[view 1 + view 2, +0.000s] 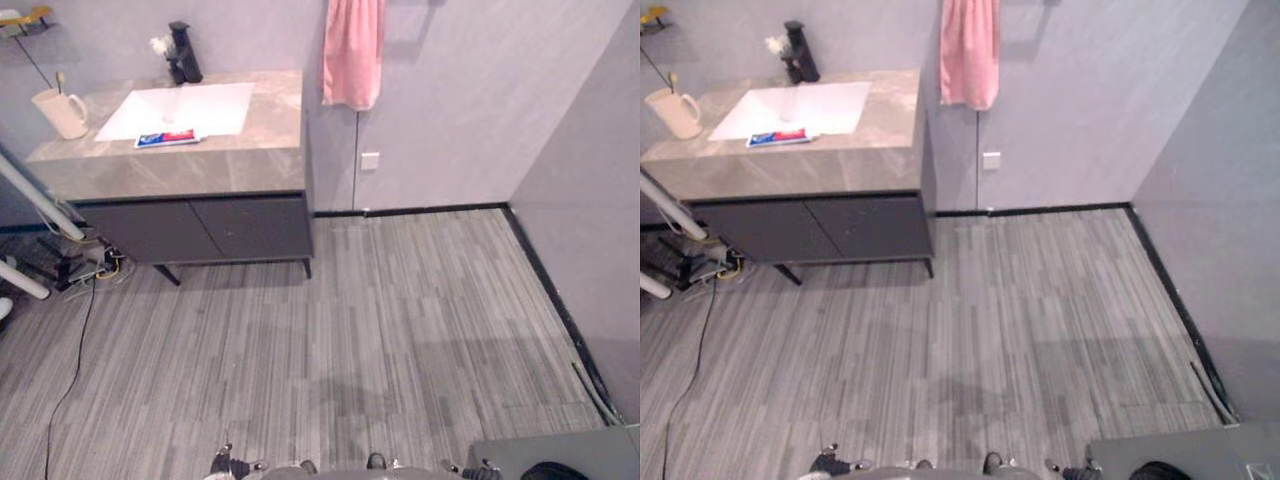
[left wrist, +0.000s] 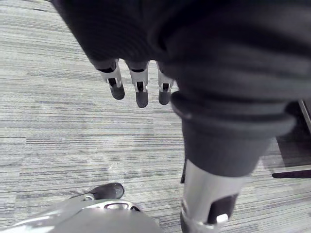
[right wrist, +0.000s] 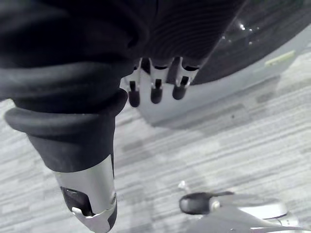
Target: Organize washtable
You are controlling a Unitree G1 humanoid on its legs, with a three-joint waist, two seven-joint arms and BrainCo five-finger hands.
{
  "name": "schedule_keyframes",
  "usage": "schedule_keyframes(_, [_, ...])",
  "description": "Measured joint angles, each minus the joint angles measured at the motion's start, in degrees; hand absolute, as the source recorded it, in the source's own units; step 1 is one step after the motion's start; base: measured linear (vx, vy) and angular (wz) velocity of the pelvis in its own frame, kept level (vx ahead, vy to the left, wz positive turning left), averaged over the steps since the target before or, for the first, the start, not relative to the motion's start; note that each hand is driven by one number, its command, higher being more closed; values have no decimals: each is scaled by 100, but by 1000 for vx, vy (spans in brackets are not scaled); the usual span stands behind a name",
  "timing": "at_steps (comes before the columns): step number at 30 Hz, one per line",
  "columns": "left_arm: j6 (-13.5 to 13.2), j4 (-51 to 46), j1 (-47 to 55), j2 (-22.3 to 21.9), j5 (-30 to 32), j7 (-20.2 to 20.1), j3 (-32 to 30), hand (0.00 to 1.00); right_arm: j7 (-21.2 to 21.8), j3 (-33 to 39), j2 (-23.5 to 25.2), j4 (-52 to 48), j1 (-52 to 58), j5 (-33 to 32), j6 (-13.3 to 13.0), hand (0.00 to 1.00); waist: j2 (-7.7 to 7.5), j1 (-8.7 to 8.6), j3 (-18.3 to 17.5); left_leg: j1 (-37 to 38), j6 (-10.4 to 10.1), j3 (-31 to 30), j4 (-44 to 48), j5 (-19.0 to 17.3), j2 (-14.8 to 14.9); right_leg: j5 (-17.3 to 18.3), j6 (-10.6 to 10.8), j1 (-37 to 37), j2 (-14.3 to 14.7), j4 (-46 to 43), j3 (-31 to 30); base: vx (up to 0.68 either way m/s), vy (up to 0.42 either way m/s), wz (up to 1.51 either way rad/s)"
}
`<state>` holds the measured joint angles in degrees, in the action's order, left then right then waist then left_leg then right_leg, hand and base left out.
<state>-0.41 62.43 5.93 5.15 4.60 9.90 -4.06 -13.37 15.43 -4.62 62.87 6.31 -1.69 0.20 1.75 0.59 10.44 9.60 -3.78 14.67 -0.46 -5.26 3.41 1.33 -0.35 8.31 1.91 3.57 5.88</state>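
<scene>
Because the robot stands well back from the washtable (image 1: 170,170), with a wide stretch of grey plank floor (image 1: 380,330) between it and the dark cabinet (image 1: 200,228), nothing on the tabletop (image 1: 265,125) is within reach, and I judge the tidying not yet begun. Up there the things lie as a person might leave them after use. A red, white and blue toothpaste tube (image 1: 167,138) lies flat on the front rim of the white sink (image 1: 190,105), handy but loose. A cream mug (image 1: 60,112) stands upright at the tabletop's left end with a toothbrush (image 1: 60,80) poking out of it, and it looks like the natural home for the tube as well. A black faucet (image 1: 184,52) rises behind the sink against the wall, and a pink towel (image 1: 352,50) hangs on the wall just beyond the tabletop's right end, clear of the floor. Each arm hangs at the robot's side, which fits walking rather than reaching. The left hand (image 2: 141,90) points down over the floor, fingers straight and relaxed, thumb apart, holding and touching nothing. The right hand (image 3: 155,90) hangs the same way, loose and empty, near a grey box (image 3: 209,97) low at the robot's right.
</scene>
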Motion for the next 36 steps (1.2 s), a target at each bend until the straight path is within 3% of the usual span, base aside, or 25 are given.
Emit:
schedule_keyframes(2, [4, -2, -58, 52, -1, 0, 0, 0, 1, 52, 50, -27, -30, -25, -3, 0, -35, -4, 97, -186, -268, 82, 434, -204, 122, 262, -84, -214, 19, -410, -87, -2, -55, -16])
schedule_keyframes(4, [-3, -21, -93, 106, -8, 8, -44, 0, -9, 87, 124, -114, -25, -121, -17, 0, -115, 10, 197, -426, -356, 168, 1104, -397, 276, 540, -216, -359, 43, -792, -143, 4, -72, -13])
schedule_keyframes(6, [0, -189, -56, 135, -41, 8, -190, 0, -14, 187, 216, -144, 4, -231, -25, 0, -242, 38, 259, -914, -309, 286, 2495, -437, 484, 748, -299, -359, 13, -1087, -279, 46, -138, -26])
schedule_keyframes(7, [-1, -261, -22, 94, -51, 7, -285, 0, -12, 189, 213, -176, 22, -236, -24, 0, -224, 36, 257, -1098, -293, 280, 3016, -426, 602, 825, -329, -353, 28, -1187, -326, 103, -144, -54])
schedule_keyframes(9, [-3, -380, 156, -93, -115, 19, -579, 0, -21, 172, 162, -411, 71, -266, -35, 0, -79, 16, 279, -1810, -30, 150, 4664, -236, 973, 1008, -519, -300, 179, -1421, -594, 127, -31, -64])
schedule_keyframes(10, [-3, -405, 180, -133, -184, 22, -583, 0, -31, 192, 134, -402, 70, -322, -27, 0, -30, 10, 284, -2058, 11, -20, 5007, -447, 917, 1079, -600, -220, 187, -1518, -786, 267, 60, -76])
schedule_keyframes(12, [-3, -396, 210, -143, -274, 28, -572, 0, -35, 214, 127, -343, 42, -351, -11, 0, -48, 37, 285, -2308, 162, -152, 4737, -632, 634, 1171, -601, -144, 76, -1542, -1073, 302, 103, -82])
schedule_keyframes(13, [-7, -397, 289, -164, -293, 38, -567, 0, -39, 234, 127, -356, 10, -398, -17, 0, -49, 51, 285, -2494, 152, -242, 4058, -623, 336, 1252, -549, -132, -35, -1537, -1351, 220, 106, -84])
schedule_keyframes(16, [-10, -376, 399, -213, -296, 53, -557, 0, -41, 284, 109, -349, -67, -446, -34, 0, 2, 75, 254, -2567, -153, -888, 2274, -387, -139, 1482, -402, -158, -117, -1534, -1855, 278, 176, -98])
schedule_keyframes(17, [-13, -370, 426, -229, -297, 55, -560, 0, -41, 285, 100, -351, -61, -445, -39, 0, 25, 88, 234, -2568, -146, -1033, 2067, -391, -147, 1570, -372, -152, -98, -1568, -1960, 440, 298, -114])
schedule_keyframes(18, [-13, -339, 500, -244, -297, 51, -621, 0, -46, 266, 108, -371, 10, -442, -43, 0, 35, 180, 155, -2568, 67, -1117, 2079, -283, -140, 1846, -288, -166, -107, -1791, -2128, 460, 289, -118])
schedule_keyframes(20, [-14, -377, 592, -169, -294, 52, -914, 0, -44, 206, 260, -384, 181, -431, -26, 0, -242, 298, -137, -2548, 370, -674, 2359, -261, -225, 2198, 100, -409, -328, -2576, -2074, 500, 245, -106])
schedule_keyframes(21, [-9, -370, 546, -117, -295, 84, -1037, 0, -36, 102, 334, -476, 229, -412, -26, 0, -408, 313, -222, -2406, 488, -525, 2340, -383, -359, 2176, 366, -795, -515, -3429, -1873, 473, 215, -60])
schedule_keyframes(22, [-7, -369, 455, -86, -294, 132, -1039, 0, -26, 37, 345, -598, 259, -385, -32, 0, -462, 299, -192, -2158, 597, -432, 2299, -519, -438, 1956, 759, -1251, -640, -4554, -1650, 455, 237, -43])
schedule_keyframes(24, [0, -355, 331, -72, -293, 157, -1029, 0, -3, 5, 323, -679, 213, -254, -20, 0, -476, 300, -185, -1639, 643, -288, 2148, -729, -504, 1958, 738, -1731, -880, -5595, -1167, 484, 234, -34])
schedule_keyframes(25, [-2, -369, 270, -72, -293, 162, -1003, 0, -14, -265, 236, -927, 216, -161, 31, 0, -390, 291, -134, -1267, 654, -225, 1952, -843, -508, 1992, 667, -1996, -1016, -5790, -812, 380, 157, -40])
schedule_keyframes(27, [-8, -395, 173, -48, -275, 152, -983, 0, 299, -691, 142, -1494, 153, -516, -126, 0, -393, 169, -132, -870, 615, -167, 1728, -966, -446, 2029, 604, -2472, -995, -5671, -435, 347, 62, -28])
schedule_keyframes(29, [-27, -428, 128, -21, -345, 121, -836, 0, 392, -877, 225, -1824, -148, -432, -258, 0, -357, 92, -123, -584, 593, -156, 1542, -984, -393, 2005, 579, -2837, -898, -5038, -244, 356, 18, -3])
schedule_keyframes(30, [-57, -472, 104, -21, -388, 112, -703, 0, 361, -915, 227, -1904, -378, -427, -295, 0, -299, 55, -99, -490, 587, -187, 1492, -987, -351, 1894, 461, -2928, -813, -4526, -251, 389, -47, 25])
schedule_keyframes(32, [-75, -487, -96, -46, -410, 60, -430, 0, 325, -1012, 178, -2428, -601, -410, -435, 0, -182, 29, 7, -238, 506, -374, 1329, -1033, -295, 1366, 362, -3113, -632, -3575, -471, 449, -103, 48])
schedule_keyframes(33, [-86, -492, -160, -43, -426, 35, -276, 0, 251, -1105, 176, -2666, -635, -274, -487, 0, -185, 23, 7, -156, 408, -577, 1254, -1082, -332, 759, 389, -3062, -508, -2904, -844, 341, -131, 64])
schedule_keyframes(34, [-99, -490, -198, -56, -435, 29, -234, 0, 218, -1125, 187, -2674, -636, -200, -535, 0, -241, 10, 2, -74, 358, -742, 1233, -1111, -369, 234, 358, -3009, -500, -2827, -968, 541, -246, 95])
schedule_keyframes(35, [-111, -453, -271, -259, -431, 32, -139, 0, 151, -1127, 117, -2485, -677, -28, -556, 0, -25, 34, 1, -55, 240, -1082, 1411, -1139, -207, 209, 216, -2955, -514, -3085, -782, 455, -226, 82])
schedule_keyframes(36, [-120, -460, -268, -364, -421, 33, -105, 0, 112, -1129, 120, -2439, -678, 26, -527, 0, 19, 20, -18, -179, 179, -1157, 1639, -1100, -164, 328, 173, -2913, -535, -3103, -694, 527, -287, 111])
